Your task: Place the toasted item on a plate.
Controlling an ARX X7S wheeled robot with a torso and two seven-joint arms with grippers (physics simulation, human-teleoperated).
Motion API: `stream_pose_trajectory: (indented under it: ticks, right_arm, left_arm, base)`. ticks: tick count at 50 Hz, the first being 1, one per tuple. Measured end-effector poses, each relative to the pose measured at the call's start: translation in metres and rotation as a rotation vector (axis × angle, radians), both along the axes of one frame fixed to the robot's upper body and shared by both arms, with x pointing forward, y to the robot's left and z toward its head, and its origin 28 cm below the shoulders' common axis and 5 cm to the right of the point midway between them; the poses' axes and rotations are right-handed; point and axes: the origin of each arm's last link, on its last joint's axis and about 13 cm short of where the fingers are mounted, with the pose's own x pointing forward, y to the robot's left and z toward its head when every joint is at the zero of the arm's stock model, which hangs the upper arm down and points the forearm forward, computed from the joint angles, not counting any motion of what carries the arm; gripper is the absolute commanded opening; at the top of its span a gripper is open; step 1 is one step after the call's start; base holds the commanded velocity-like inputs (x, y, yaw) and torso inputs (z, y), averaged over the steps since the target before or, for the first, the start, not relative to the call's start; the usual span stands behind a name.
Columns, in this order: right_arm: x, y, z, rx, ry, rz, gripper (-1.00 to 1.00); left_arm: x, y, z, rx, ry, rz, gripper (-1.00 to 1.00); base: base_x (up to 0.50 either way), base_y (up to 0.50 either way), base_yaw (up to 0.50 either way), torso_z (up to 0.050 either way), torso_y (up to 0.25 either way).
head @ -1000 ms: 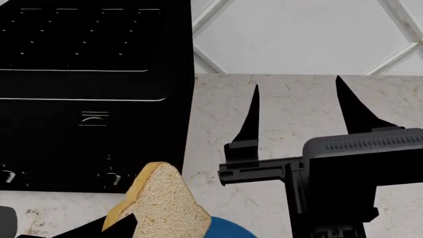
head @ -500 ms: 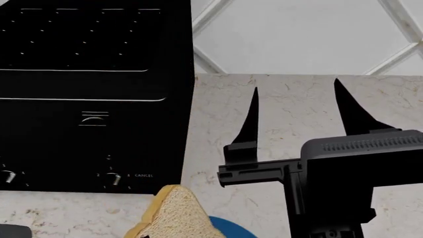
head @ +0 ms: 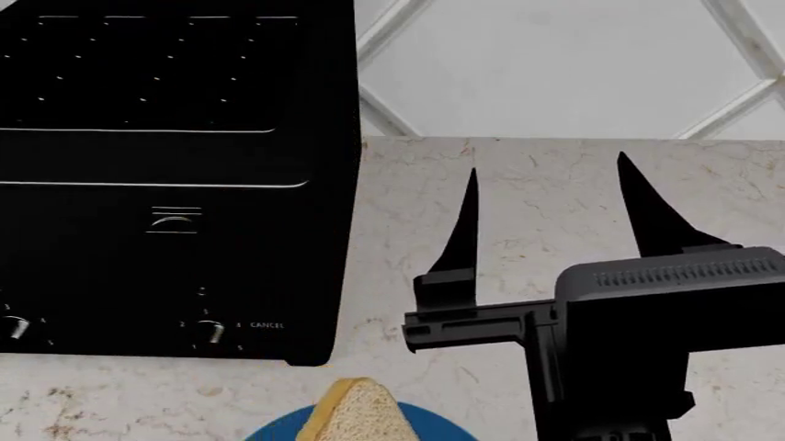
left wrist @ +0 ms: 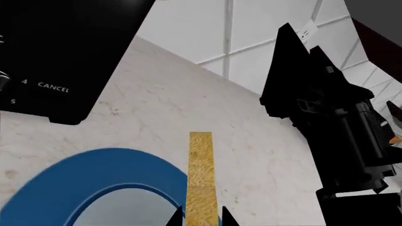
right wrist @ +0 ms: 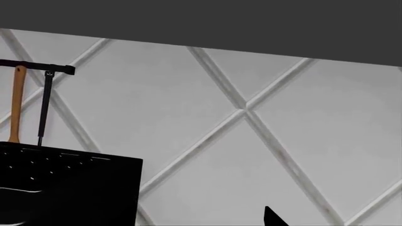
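Observation:
The toasted item (head: 356,415), a tan slice with a golden crust, shows its rounded top at the bottom edge of the head view. It stands upright over the far rim of the blue plate (head: 432,427). The left wrist view shows the slice edge-on as a golden crust strip (left wrist: 201,174). My left gripper (left wrist: 201,220) is shut on it, one dark fingertip on each side. The plate's blue rim (left wrist: 94,172) and grey centre lie just beside the slice. My right gripper (head: 552,220) hovers open over the counter to the right, holding nothing.
A black toaster (head: 172,184) with knobs and a CANCEL label stands on the marble counter (head: 540,175) at left, close behind the plate. A diamond-tiled wall (right wrist: 251,117) rises behind. A wooden-handled utensil (right wrist: 19,103) hangs from a rail above the toaster.
The slice has sunk towards the bottom of the head view and shifted slightly right, now over the plate. The right gripper has barely dropped.

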Motion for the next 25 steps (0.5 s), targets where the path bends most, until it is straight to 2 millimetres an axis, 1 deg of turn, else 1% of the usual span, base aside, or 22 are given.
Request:
stream_pose_trajectory:
  ticks: [25]
  right_arm:
    - [0.002, 0.0, 0.001, -0.001, 0.002, 0.002, 1.0]
  left_arm:
    - [0.011, -0.003, -0.014, -0.011, 0.015, 0.005, -1.0]
  base:
    - [0.0, 0.0, 0.0, 0.0, 0.0]
